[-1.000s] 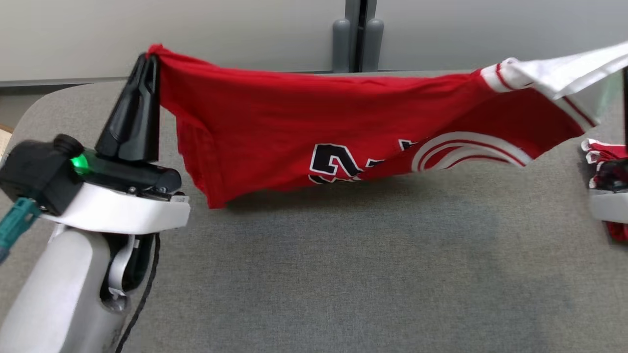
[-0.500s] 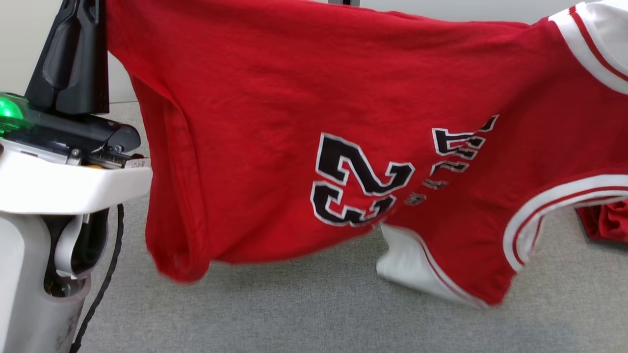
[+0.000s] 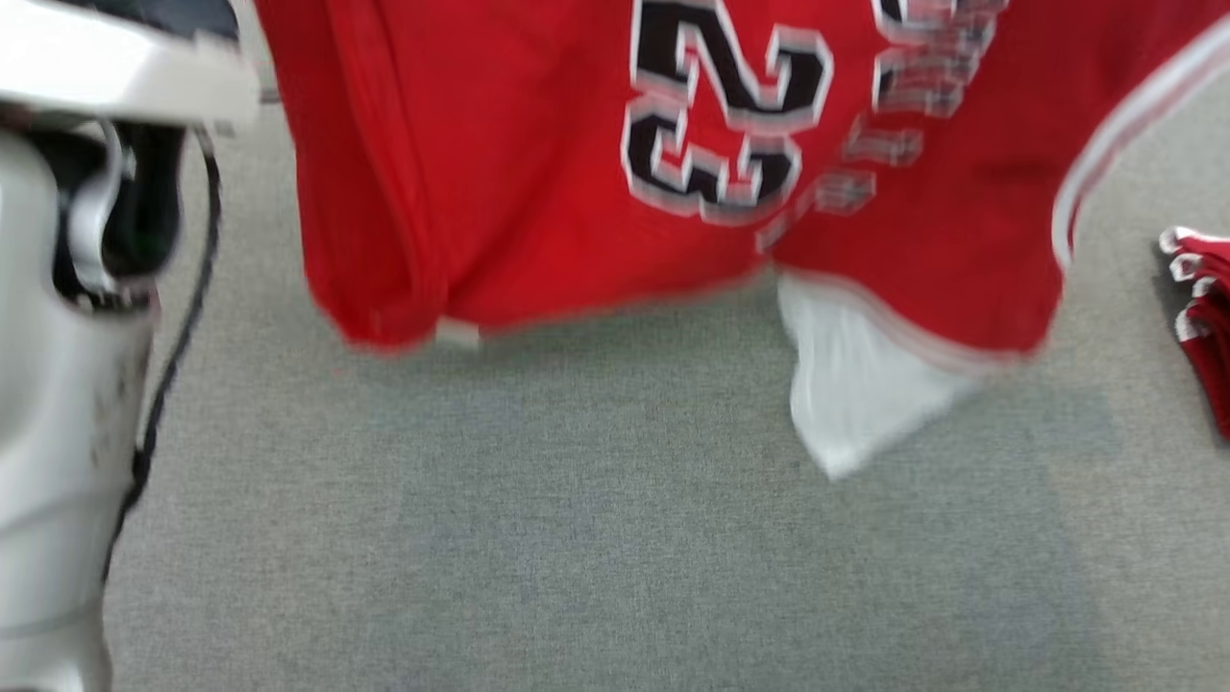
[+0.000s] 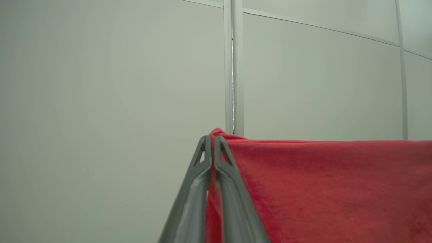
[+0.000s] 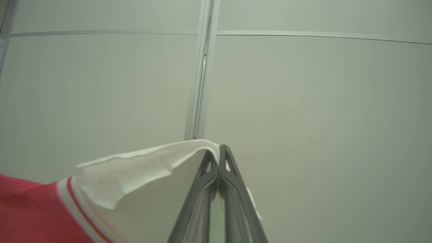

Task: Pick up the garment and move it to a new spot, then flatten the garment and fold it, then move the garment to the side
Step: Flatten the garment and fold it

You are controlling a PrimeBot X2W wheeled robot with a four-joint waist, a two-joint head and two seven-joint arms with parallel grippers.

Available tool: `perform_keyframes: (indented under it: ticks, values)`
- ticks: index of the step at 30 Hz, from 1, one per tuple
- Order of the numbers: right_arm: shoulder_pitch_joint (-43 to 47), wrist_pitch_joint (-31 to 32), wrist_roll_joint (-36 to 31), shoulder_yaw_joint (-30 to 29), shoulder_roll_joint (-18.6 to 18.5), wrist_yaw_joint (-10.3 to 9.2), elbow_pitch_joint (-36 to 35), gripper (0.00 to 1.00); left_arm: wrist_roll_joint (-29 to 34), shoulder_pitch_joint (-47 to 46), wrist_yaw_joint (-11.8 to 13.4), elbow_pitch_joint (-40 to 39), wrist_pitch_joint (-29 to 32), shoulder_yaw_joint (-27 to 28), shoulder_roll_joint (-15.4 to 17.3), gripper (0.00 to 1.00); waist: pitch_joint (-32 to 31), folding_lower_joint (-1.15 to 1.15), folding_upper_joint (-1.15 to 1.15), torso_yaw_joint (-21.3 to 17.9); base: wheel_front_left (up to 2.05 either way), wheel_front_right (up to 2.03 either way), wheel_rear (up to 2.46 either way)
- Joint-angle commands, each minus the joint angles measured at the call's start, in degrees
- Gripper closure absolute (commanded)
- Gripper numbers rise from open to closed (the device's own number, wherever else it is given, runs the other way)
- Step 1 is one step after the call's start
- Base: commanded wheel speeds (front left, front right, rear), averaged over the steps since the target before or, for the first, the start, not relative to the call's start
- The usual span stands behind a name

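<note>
I held the jersey (image 3: 519, 192) spread above the table (image 3: 577, 557), left gripper (image 4: 212, 140) clamped on its red corner and right gripper (image 5: 219, 150) on its white edge, so it could be laid flat.

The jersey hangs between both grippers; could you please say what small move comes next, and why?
Probably lower both arms together so the jersey drapes flat onto the table. The left gripper pinches its red edge, the right gripper its white part, and it hangs spread above it.
</note>
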Motion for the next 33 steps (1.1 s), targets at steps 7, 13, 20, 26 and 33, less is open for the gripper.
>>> perform_keyframes:
  ticks: [7,13,20,26,33]
  values:
    - [-20.76,-6.97,0.53,7.04,2.54,-0.04,18.07,1.00,0.86,-16.04,-3.54,20.27,-6.37,-0.06,-2.76,1.00,5.33,0.00,0.00,-0.32,0.00,0.00,0.00]
    - [-26.97,-11.68,1.30,12.96,6.75,-0.04,33.98,1.00,0.32,-21.37,-6.21,36.53,-8.73,-1.01,-4.95,1.00,7.48,0.00,0.00,-1.26,0.00,0.00,0.00]
    - [-23.20,-16.66,3.45,18.35,12.23,-0.04,51.60,1.00,-1.72,-18.19,-8.90,55.31,-10.08,-2.92,-9.44,1.00,9.46,0.00,0.00,-1.77,0.00,0.00,0.00]
    - [-16.92,-20.78,7.40,22.68,15.39,-0.04,61.41,1.00,-3.87,-13.57,-9.96,65.20,-10.95,-3.65,-12.09,1.00,9.84,0.00,0.00,-2.26,0.00,0.00,0.00]
    - [-5.96,-24.05,14.30,25.48,14.94,-0.04,59.36,1.00,-6.57,-6.34,-10.06,63.85,-11.93,-2.21,-12.55,1.00,8.23,0.00,0.00,-2.22,0.00,0.00,0.00]
